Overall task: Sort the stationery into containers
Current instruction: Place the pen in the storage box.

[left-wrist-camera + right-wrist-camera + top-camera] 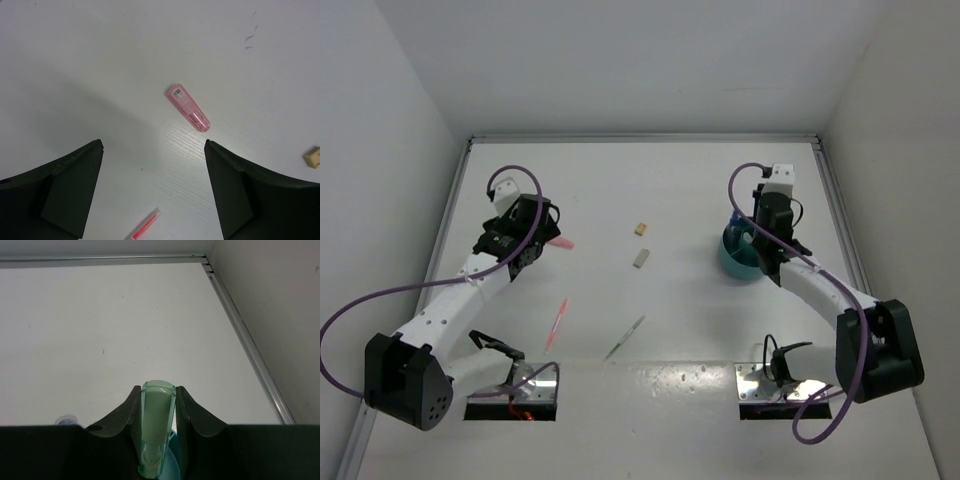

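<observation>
The left fingers (70, 185) spread wide over a translucent pink marker (188, 108), its barcode sticker (176, 92) illegible, lying on the white desk (75, 60); the right fingers (122, 415) pinch a stubby pale-green marker (158, 405) over the round teal cup (735, 262).

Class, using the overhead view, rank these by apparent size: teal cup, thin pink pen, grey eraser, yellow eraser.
1. teal cup, even though partly hidden.
2. thin pink pen, long but very slim.
3. grey eraser.
4. yellow eraser, the smallest.
</observation>
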Robot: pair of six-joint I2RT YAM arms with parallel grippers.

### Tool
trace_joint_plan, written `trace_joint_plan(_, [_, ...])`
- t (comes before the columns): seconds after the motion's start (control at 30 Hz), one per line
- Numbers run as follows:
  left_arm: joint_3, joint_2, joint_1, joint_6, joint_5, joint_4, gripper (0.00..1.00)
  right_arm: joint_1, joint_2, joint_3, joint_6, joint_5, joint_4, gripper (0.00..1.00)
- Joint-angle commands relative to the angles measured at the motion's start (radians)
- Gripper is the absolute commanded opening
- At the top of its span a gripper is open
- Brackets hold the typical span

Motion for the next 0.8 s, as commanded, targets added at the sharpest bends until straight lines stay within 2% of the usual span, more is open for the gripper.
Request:
trace_joint_plan(0.0, [0.023,-0.002,0.008,0.011,0.019,0.026,0.88,-0.020,0.009,-0.094,-0.010,-0.041,0.343,0.00])
trace_joint_plan(0.1, [0.023,-0.002,0.008,0.011,0.019,0.026,0.88,-0.029,0.021,-0.116,-0.024,-0.041,0.430,0.00])
trace_joint_plan(0.53, [0.023,0.007,0.008,0.011,0.028,0.026,0.88,-0.047,0.071,-0.107,-0.012,-0.052,0.480,0.00])
trace_joint_plan(0.77, [0.014,0.007,0.008,0.011,0.028,0.026,0.88,-0.057,0.201,-0.075,-0.023,-0.041,0.552,0.00])
